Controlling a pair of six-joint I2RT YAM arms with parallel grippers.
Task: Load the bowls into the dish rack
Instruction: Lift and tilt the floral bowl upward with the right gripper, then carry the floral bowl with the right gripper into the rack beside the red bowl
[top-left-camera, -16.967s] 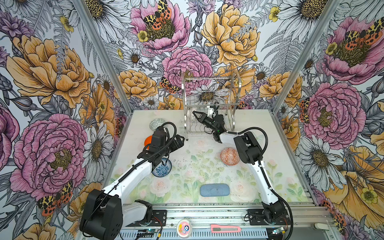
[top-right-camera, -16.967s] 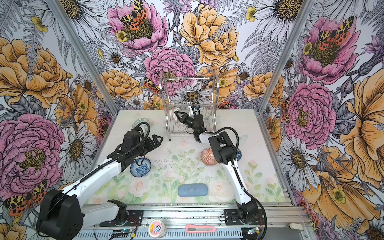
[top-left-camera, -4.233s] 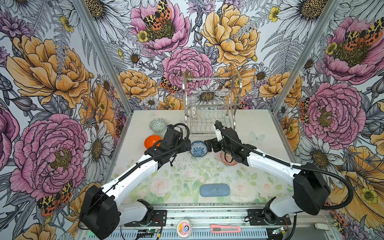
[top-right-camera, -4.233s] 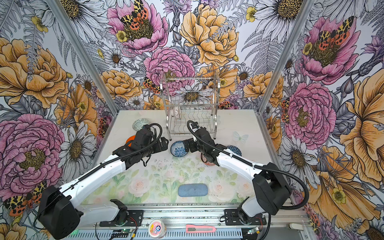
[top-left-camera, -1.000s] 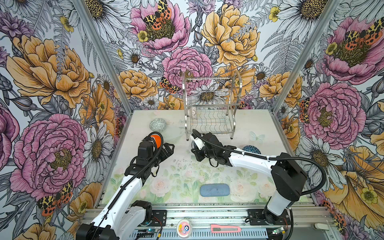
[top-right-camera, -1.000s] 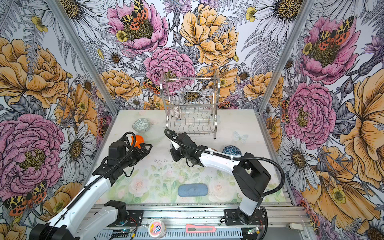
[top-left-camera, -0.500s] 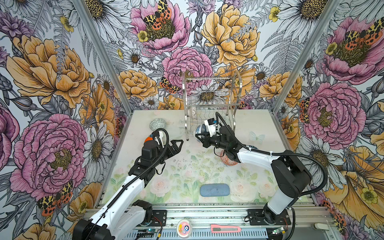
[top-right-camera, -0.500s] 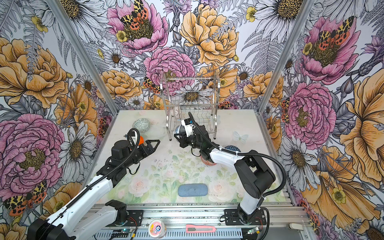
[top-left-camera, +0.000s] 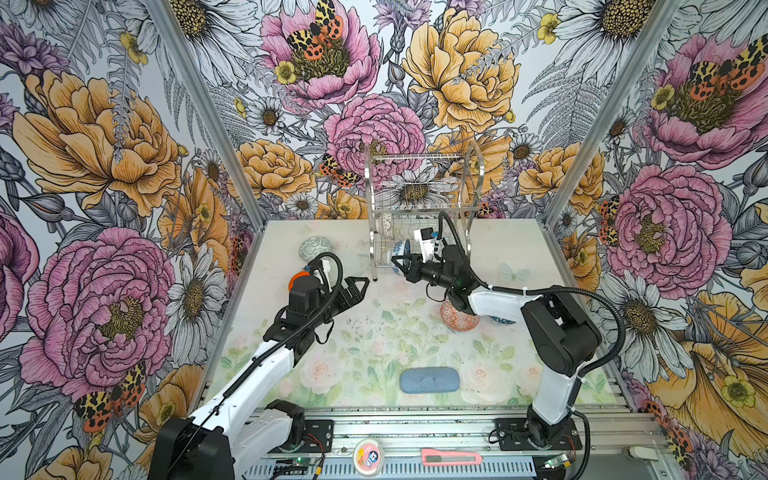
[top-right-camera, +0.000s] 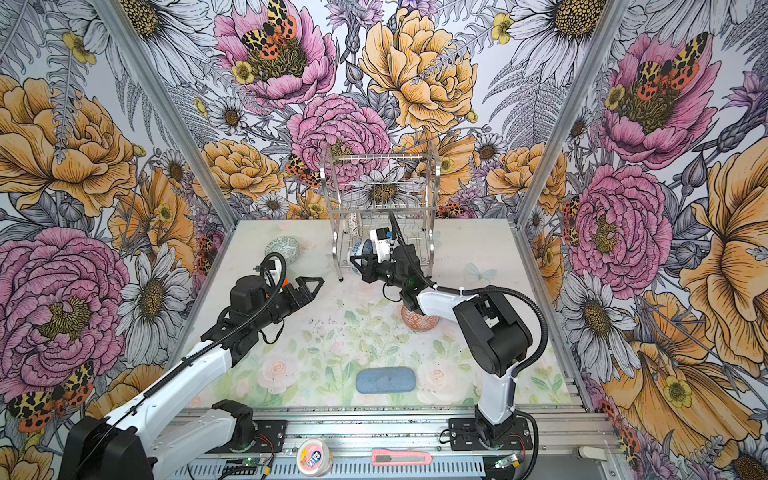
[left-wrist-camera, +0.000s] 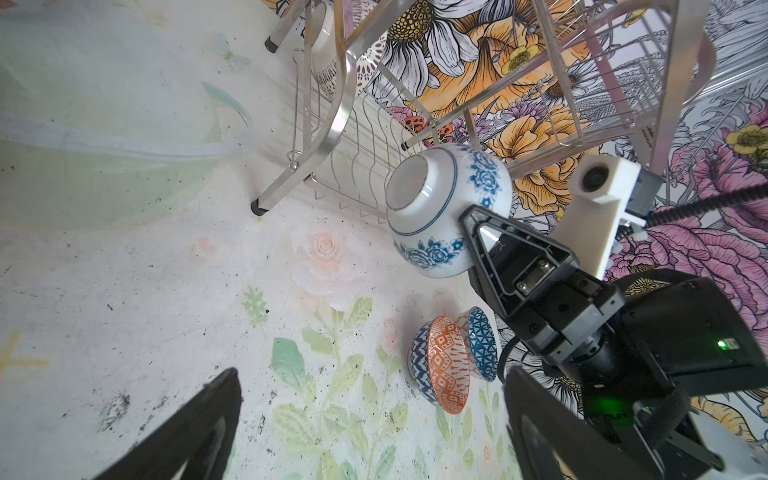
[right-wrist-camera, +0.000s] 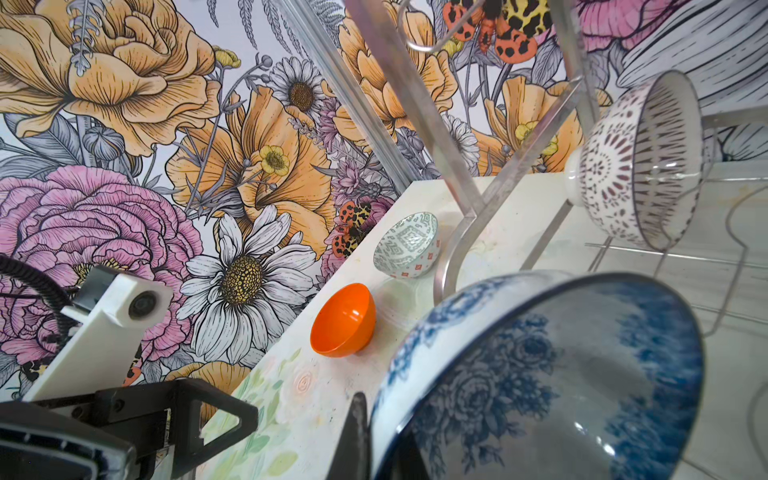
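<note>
A floral-printed counter (top-left-camera: 374, 332) carries a shiny two-tier wire dish rack (top-left-camera: 415, 158) at its back; the left end effector (top-left-camera: 356, 289) hovers spread and empty; the right end effector (top-left-camera: 405, 266) pinches the rim of a glazed, round blue floral bowl (top-left-camera: 398, 251), airborne at the rack's lower tier; a maroon-and-white lattice bowl (top-left-camera: 386, 220) stands on edge there; judged best: keep the bowl on edge, slide it between free wires beside that one, release only once seated, since smooth glaze slips.
</note>
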